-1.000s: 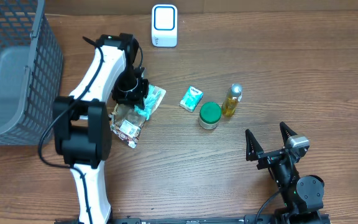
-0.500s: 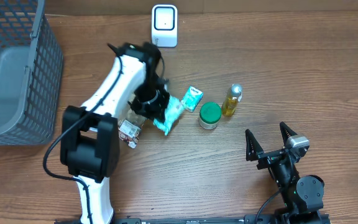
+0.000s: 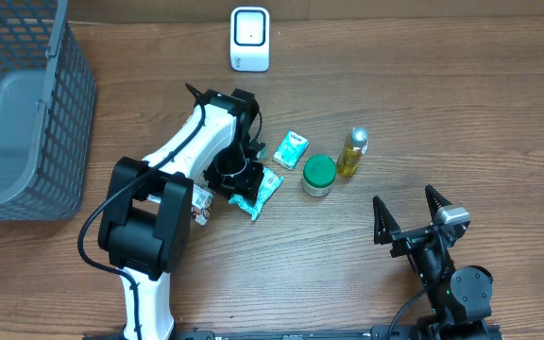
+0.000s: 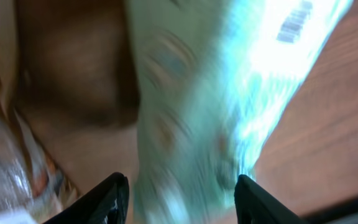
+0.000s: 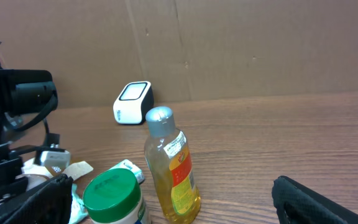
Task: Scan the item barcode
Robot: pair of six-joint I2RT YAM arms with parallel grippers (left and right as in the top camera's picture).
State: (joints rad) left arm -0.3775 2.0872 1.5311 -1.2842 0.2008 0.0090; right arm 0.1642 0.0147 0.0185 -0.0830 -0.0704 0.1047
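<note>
The wooden table [image 3: 461, 113] carries several things. At its left edge stands a grey mesh basket [image 3: 74, 94]. Near the far edge, in the middle, stands a white scanner [image 3: 250, 39]. In the centre lies a teal pouch [image 3: 261, 189], partly hidden, and just left of it a clear packet [image 3: 197, 200] with a brown label. Right of the pouch are a small teal-and-white box [image 3: 292, 149], a jar [image 3: 318, 175] with a green lid, and a yellow bottle [image 3: 352, 153] standing upright. The jar and the bottle are just beside each other.

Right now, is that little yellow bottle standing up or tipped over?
Upright: the yellow bottle stands on its base with its silver cap on top, beside the green-lidded jar.
</note>
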